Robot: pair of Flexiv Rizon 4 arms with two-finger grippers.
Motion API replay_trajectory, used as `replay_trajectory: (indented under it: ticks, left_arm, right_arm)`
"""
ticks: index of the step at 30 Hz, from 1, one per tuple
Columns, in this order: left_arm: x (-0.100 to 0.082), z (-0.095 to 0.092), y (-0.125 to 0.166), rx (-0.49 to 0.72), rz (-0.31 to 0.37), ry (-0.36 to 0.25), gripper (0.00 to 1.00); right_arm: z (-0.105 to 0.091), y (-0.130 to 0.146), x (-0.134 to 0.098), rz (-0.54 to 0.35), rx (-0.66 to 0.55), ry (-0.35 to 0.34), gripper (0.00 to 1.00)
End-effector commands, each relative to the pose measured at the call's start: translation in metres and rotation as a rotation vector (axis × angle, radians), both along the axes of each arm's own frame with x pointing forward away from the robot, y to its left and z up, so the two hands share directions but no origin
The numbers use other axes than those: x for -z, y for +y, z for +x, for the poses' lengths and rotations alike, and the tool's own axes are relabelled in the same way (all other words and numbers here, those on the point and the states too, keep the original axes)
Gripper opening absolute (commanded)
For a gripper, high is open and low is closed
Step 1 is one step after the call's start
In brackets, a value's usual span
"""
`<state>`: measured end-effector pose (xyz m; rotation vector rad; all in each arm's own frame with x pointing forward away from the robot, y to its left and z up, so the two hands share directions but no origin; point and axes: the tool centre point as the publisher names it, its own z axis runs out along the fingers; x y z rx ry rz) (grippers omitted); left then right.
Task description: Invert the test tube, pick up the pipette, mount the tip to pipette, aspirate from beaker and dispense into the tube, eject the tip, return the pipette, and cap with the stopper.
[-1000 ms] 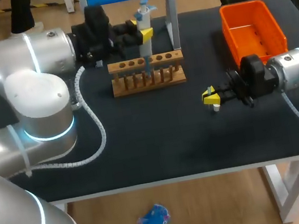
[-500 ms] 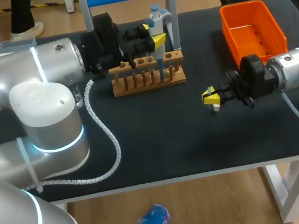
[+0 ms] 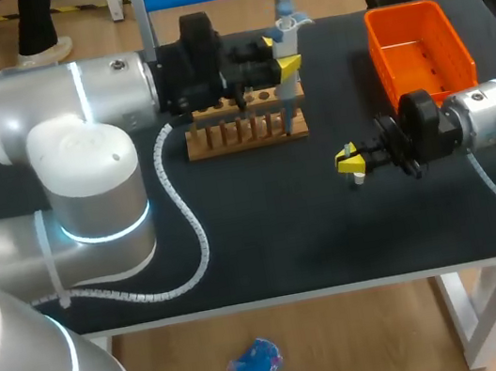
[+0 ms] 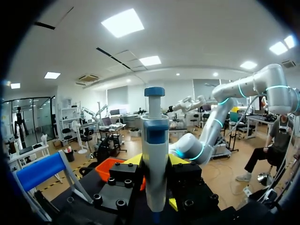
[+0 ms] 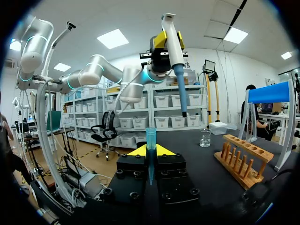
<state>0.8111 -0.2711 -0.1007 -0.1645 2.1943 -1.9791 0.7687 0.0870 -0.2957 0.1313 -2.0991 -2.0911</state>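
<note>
Left claw [image 3: 279, 54] clamped on white-and-blue plastic pipette [image 4: 155, 150], upright above the end of the wooden test-tube rack [image 3: 245, 134]. Right claw [image 3: 351, 161] grips clear bluish plastic tube [image 5: 150, 138], upright, low over black table [image 3: 265, 230].

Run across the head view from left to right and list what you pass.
left arm → pipette in the left gripper → right gripper holding the blue tip → orange bin. The wooden rack overlaps the pipette, so it is left out.
</note>
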Motion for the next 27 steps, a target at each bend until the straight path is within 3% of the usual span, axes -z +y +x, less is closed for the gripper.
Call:
replay_trajectory:
  ticks: [1,16,27]
  left_arm:
    - [-0.001,-0.002,-0.008,0.013,-0.015,0.014,0.00]
    - [-0.001,-0.004,-0.009,0.011,-0.014,0.017,0.00]
    - [-0.001,-0.004,-0.009,0.011,-0.014,0.017,0.00]
  right_arm:
    - [0.000,-0.001,0.000,0.000,-0.002,-0.001,0.00]
    - [0.000,-0.001,0.000,0.000,-0.002,-0.001,0.00]
    - [0.015,0.035,0.004,0.000,0.011,0.006,0.00]
